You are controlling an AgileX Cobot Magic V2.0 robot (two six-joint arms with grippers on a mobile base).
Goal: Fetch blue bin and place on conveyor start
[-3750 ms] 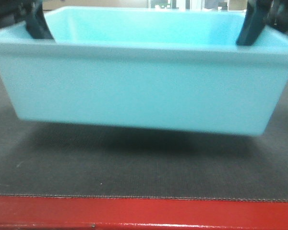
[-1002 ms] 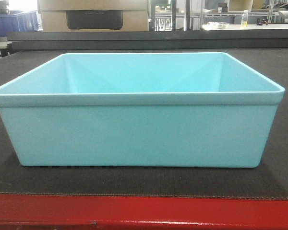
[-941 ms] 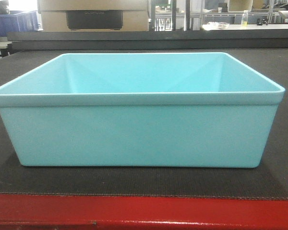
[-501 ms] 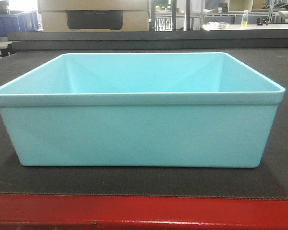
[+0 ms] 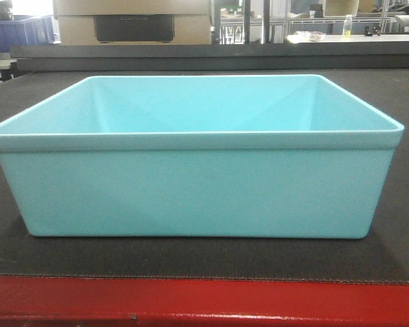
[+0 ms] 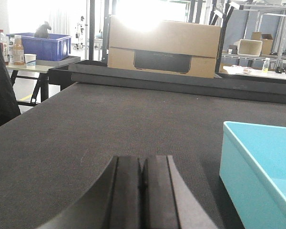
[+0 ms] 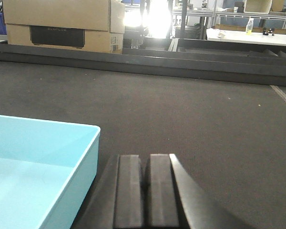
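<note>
Sitting flat and upright on the conveyor start (image 5: pixel 191 262), open side up and nothing inside: the blue bin (image 5: pixel 191 191), its near wall just behind the belt's glossy red front edge (image 5: pixel 204 300).

Hovering low over the dark belt just off the bin's left wall: the left gripper (image 6: pixel 142 191), jaws pressed together with only a thin seam between the two black pads, holding nothing. Lying just to the right of those jaws and apart from them: the bin's corner and rim.

Hovering likewise beside the bin's right wall: the right gripper (image 7: pixel 146 188), jaws closed pad against pad, gripping nothing. Lying just to the left of those jaws, not touching: the bin's rim corner.

Stretching ahead of both pairs of jaws: bare textured belt, ending at a raised dark rail (image 7: pixel 143 59) running across the far side.

Standing beyond that rail, well ahead of the left jaws: a brown cardboard box (image 6: pixel 164 45) with a dark panel on its face. Showing far off to the left of the left jaws: a dark blue crate (image 6: pixel 40 46) on a worktop (image 6: pixel 40 62), with a bottle (image 6: pixel 18 50) and a cup (image 6: pixel 30 59) beside it. Showing far ahead and right of the right jaws: a pale worktop (image 7: pixel 248 37) carrying a small bottle (image 7: pixel 249 25).
</note>
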